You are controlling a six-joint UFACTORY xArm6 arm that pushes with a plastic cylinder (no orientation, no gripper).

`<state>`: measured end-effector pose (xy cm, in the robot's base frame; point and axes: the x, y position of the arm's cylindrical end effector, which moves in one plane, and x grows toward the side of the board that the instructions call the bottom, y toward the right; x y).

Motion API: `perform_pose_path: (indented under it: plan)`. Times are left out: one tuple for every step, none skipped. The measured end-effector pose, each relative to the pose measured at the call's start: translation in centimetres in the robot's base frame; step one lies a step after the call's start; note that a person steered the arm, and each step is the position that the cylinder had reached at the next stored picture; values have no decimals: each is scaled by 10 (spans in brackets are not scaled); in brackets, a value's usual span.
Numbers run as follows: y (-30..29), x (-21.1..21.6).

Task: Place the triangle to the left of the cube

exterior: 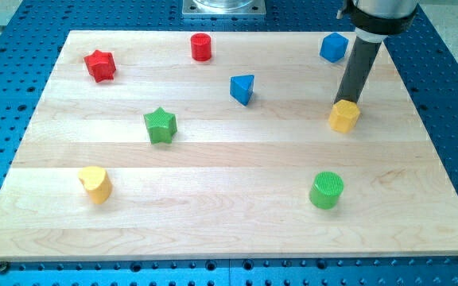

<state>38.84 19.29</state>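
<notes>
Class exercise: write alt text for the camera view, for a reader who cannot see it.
My tip rests against the yellow block; blue triangle sits left of the blue cube, well apart.

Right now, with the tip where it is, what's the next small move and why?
Probably lift off the yellow block and swing my tip toward the view's left, to the near right of the blue triangle. The triangle sits left of and below the blue cube, so from there I can nudge it up level with the cube, staying left of it.
</notes>
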Motion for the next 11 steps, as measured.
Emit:
perform_pose_path:
  plan:
    - [13, 0]
    - [41, 2]
    - [47, 21]
    - [41, 62]
    - [-33, 84]
    - [-153, 42]
    - [-210, 16]
    - [-184, -40]
    - [-98, -47]
    - [-130, -35]
    - [-90, 0]
